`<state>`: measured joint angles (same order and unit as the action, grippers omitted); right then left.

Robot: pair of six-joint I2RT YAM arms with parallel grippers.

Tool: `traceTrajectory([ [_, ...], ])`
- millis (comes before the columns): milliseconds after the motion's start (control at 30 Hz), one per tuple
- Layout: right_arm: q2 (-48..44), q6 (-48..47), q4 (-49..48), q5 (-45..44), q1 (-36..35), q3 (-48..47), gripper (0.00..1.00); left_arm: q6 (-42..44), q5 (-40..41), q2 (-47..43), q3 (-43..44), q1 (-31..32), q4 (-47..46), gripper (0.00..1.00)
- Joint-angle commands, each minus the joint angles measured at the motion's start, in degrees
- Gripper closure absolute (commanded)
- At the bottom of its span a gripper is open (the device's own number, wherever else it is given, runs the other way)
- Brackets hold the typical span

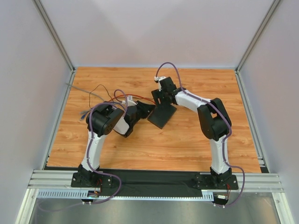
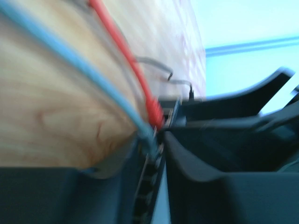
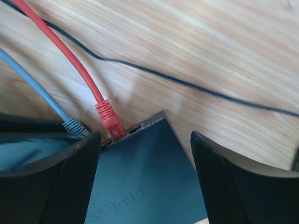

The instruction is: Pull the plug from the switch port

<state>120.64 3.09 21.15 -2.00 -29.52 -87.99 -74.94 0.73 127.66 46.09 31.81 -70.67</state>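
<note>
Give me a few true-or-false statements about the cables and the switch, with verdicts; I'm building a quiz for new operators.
1. The red plug sits in a port of the switch. True.
2. The blue cable ends far from the switch. False: its plug reaches the port edge, right beside the red plug.
3. The right gripper is open, with the switch lying between its fingers. True.
4. The right gripper is clamped on the red plug. False: the plug lies ahead of its fingers, and neither finger touches it.
</note>
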Motion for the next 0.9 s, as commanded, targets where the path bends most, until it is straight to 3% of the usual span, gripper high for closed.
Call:
traceTrajectory([
  [0, 0.04, -1.78, 10.58, -4.33, 1.74, 3.08, 0.21, 3.75, 7.44, -2.14, 2.08, -0.70, 4.39, 0.61],
  [167, -0.58, -1.51, 9.97, -3.45, 1.74, 3.35, 0.21, 1.90, 8.67, -3.73, 1.55, -0.17, 9.94, 0.46],
  [533, -4.26, 2.70, 5.93, -3.36, 1.83, 4.66, 0.21, 1.72, 6.64, -1.61, 2.00, 2.37, 5.91, 0.49],
  [733, -11.91, 9.02, -1.01, -8.89, 1.74, 9.49, 0.18, 4.44, 5.60, -6.27, -0.56, 2.55, 7.83, 0.43],
  [867, -14.81, 14.56, 1.51, -15.46, 1.83, 9.77, 0.16, 5.85, 3.58, -8.74, -0.56, 2.55, 12.39, 0.35],
])
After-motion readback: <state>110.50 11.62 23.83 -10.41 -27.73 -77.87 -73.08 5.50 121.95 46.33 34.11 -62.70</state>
